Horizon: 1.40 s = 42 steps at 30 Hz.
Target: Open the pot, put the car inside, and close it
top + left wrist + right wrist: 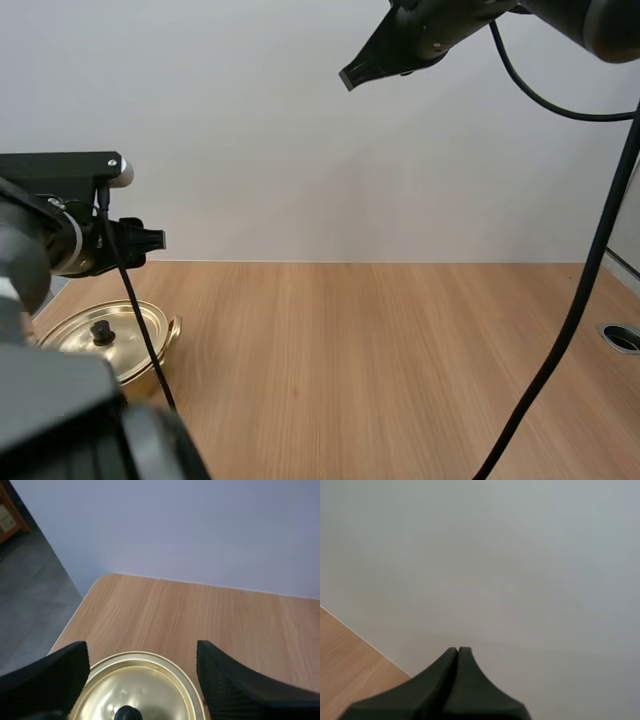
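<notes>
A gold pot (110, 338) with its lid on and a black knob (102, 331) sits at the table's left edge. In the left wrist view the lid (140, 690) and its knob (127, 713) lie below my left gripper (141, 652), which is open, its ribbed fingers (225, 680) standing wide apart above the lid. My right gripper (347, 77) is raised high above the table, its fingers (457, 680) pressed together as one dark wedge with nothing between them, pointing at the wall.
The wooden table (400, 370) stretches bare to the right of the pot. A round grommet hole (622, 337) sits near the table's right edge. The table's rounded far-left corner (107, 577) is close beyond the pot.
</notes>
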{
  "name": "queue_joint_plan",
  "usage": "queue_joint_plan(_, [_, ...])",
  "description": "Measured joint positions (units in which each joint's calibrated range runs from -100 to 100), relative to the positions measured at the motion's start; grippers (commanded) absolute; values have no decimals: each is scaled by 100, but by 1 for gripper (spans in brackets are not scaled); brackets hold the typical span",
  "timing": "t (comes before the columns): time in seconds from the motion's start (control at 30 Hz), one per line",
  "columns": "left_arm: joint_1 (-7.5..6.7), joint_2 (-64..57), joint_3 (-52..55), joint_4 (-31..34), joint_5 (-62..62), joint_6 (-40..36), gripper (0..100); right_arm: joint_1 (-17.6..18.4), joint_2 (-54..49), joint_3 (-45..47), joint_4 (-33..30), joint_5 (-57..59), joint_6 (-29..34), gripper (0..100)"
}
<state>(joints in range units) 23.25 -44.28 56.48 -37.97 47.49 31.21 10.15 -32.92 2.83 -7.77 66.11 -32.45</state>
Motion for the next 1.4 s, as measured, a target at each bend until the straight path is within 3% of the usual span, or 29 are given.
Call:
queue_joint_plan(0.33, [0,-1841,0,-1716,1067,1422,100,0,0,0,-284,-452,0,0])
queue_joint_plan(0.53, [0,-2609,0,-2651,1319,1483,100,0,0,0,-355,-898,0,0])
queue_joint_plan(0.8, [0,-3241,0,-3175,1755,1291,100,0,0,0,-311,-1167,0,0])
queue_joint_plan(0.97, [0,-3829,0,-3186,2055,887,100,0,0,0,251,-1417,0,0])
queue_joint_plan(1.27, [0,-3957,0,-3197,2170,717,100,-79,0,0,-298,-1417,0,0])
queue_joint_plan(1.3, [-44,-3886,0,-3197,2062,717,100,-114,0,0,-335,-1417,0,0])
queue_joint_plan(1.37, [-316,-3708,0,-3015,1444,717,100,-291,0,0,-372,-1417,67,0])
queue_joint_plan(1.4, [-533,-3708,0,-2775,980,717,100,-417,0,0,-346,-1432,107,0])
